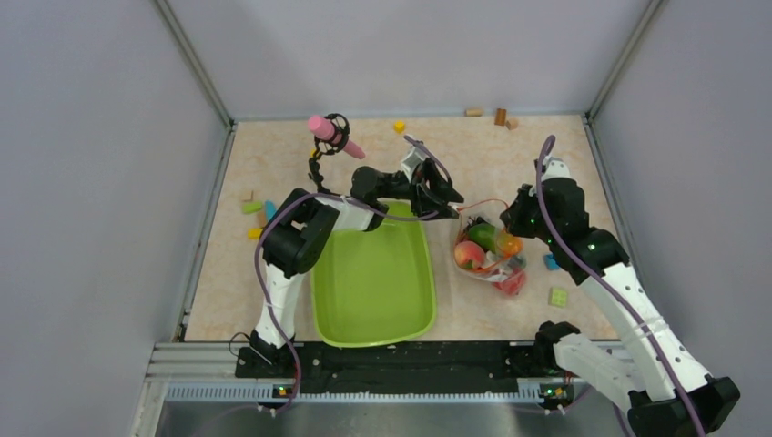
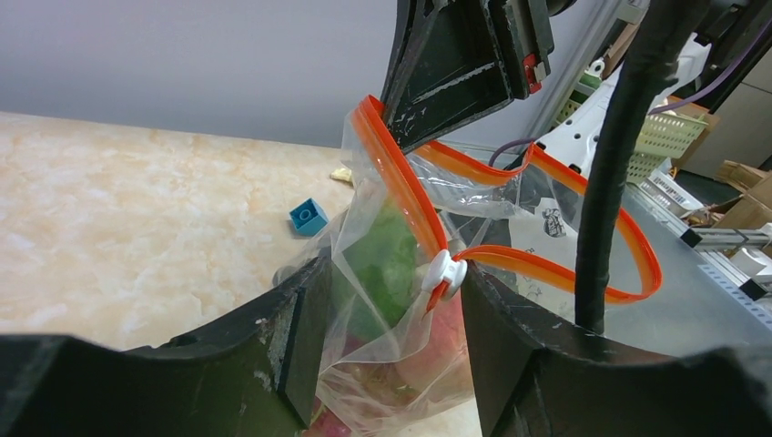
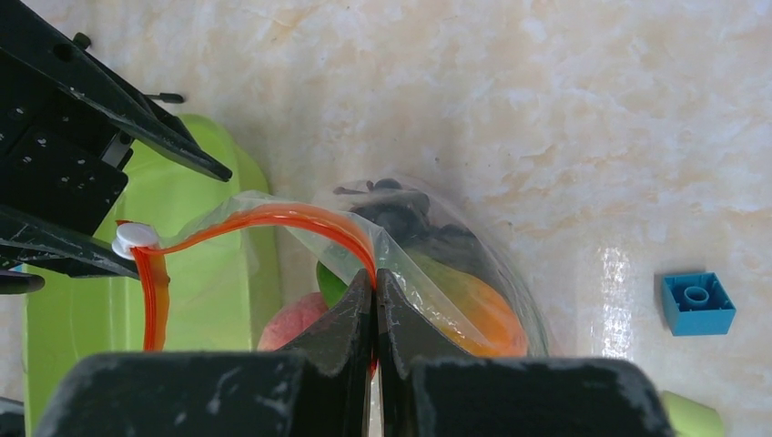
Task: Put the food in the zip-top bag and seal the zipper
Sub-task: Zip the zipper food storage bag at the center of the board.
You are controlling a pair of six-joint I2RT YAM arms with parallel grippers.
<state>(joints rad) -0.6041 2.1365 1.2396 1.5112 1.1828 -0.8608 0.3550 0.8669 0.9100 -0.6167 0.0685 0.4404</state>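
Right claw clenched on the zipper; left claw released.
Beige marbled worktop, grey walls; zipper's length runs rightward from the green tray.

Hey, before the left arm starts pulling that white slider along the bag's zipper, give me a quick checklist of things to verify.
1. Food loaded: ok; the peach and cucumber sit inside the bag.
2. Anchor hold: ok; the right gripper is shut on the zipper.
3. Pull grip: not ok; the slider sits between the open fingers of the left gripper, not clamped.
4. Mouth sealed: not ok; the zipper gapes in a loop.
5. Path free: ok; the blue block lies apart from the bag.
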